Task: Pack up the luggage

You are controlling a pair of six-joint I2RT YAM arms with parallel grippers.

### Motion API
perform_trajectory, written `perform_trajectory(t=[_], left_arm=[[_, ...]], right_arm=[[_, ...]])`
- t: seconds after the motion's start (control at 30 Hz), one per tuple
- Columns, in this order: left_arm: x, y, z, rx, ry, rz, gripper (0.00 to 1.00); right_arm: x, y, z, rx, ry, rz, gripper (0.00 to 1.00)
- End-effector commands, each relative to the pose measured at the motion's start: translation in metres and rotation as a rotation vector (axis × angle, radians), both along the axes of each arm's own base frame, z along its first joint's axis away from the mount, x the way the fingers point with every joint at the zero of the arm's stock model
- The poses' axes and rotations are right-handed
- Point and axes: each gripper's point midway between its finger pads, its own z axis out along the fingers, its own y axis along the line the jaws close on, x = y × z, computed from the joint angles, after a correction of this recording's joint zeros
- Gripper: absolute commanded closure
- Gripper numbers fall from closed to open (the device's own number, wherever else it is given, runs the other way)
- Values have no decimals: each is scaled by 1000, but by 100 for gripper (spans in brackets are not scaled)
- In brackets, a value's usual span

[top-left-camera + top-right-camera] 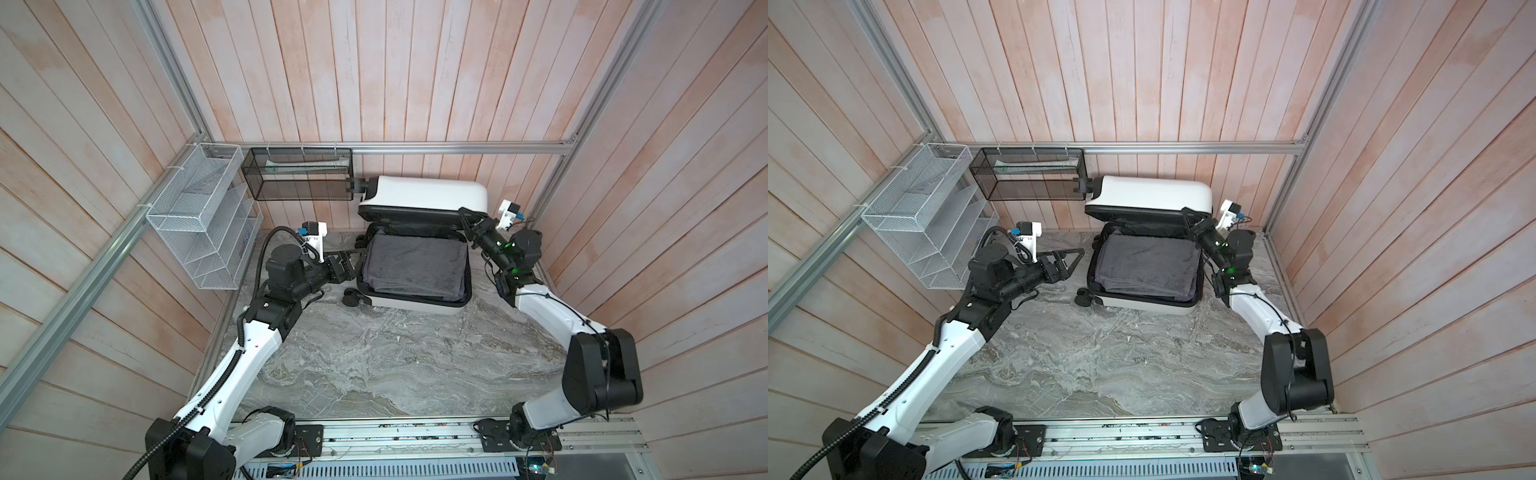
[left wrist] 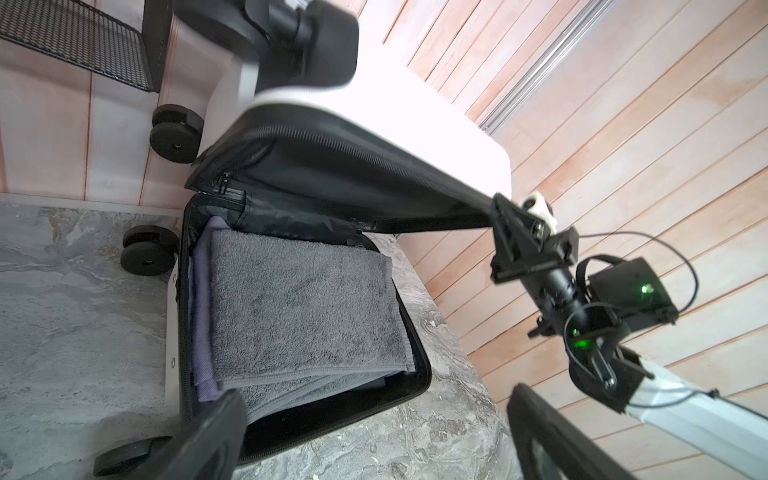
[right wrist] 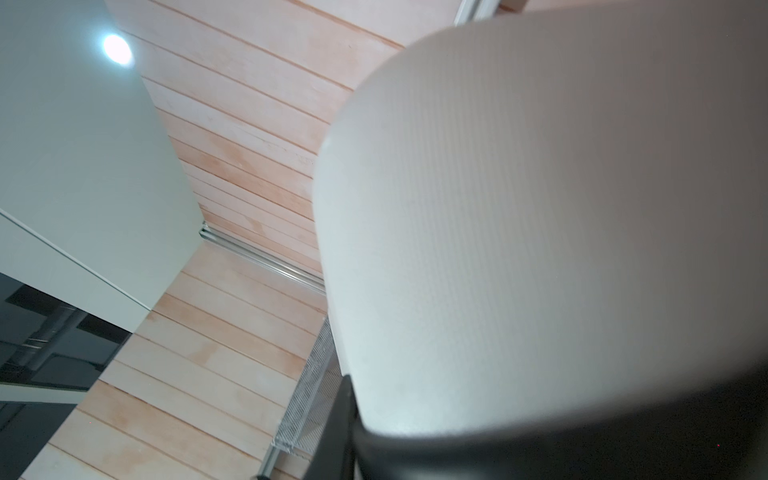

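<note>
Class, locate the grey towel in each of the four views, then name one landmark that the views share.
In a top view: the towel lies folded in the open luggage, near the middle of the picture.
In a top view: the towel is in the same place, at the middle.
Left wrist: the towel is left of centre, inside the base.
Right wrist: not in it.
Shared landmark: the white lid, raised.
</note>
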Motion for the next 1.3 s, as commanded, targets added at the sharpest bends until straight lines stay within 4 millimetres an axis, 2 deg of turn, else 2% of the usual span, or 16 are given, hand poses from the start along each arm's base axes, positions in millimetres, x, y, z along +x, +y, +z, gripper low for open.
perform_trajectory(t=[0.0,0.03,0.1,0.17,0.23,0.33,0.43,0.6,0.73,0.9,1.03,1.1,1.27], left_arm=[[-7,7,-4,0,22,27,0],[-9,8,-3,4,20,31,0],[-10,13,-2,15,22,51,0],[-9,19,1,27,13,77,0],[-7,25,4,33,4,104,0],[2,32,2,39,18,132,0],[15,31,-6,60,52,130,0],[44,25,-36,141,118,108,0],[64,23,-54,198,125,90,0],[87,24,-73,228,158,109,0],[102,37,-87,215,187,162,0],[108,50,-94,197,211,195,0],[123,92,-110,147,290,323,0]], right_arm=[[-37,6,-87,-126,189,10,36],[-51,5,-107,-141,238,17,28],[-83,-4,-152,-179,381,15,20],[-113,-18,-191,-217,522,-22,17],[-137,-37,-217,-265,629,-87,16],[-161,-64,-231,-329,717,-196,13],[-168,-81,-221,-357,701,-265,14],[-148,-103,-188,-426,626,-354,16],[-128,-125,-179,-483,619,-444,24],[-97,-151,-186,-484,642,-500,40],[-65,-161,-198,-524,655,-484,56],[-49,-159,-201,-539,647,-444,63],[-15,-143,-221,-599,647,-294,70]])
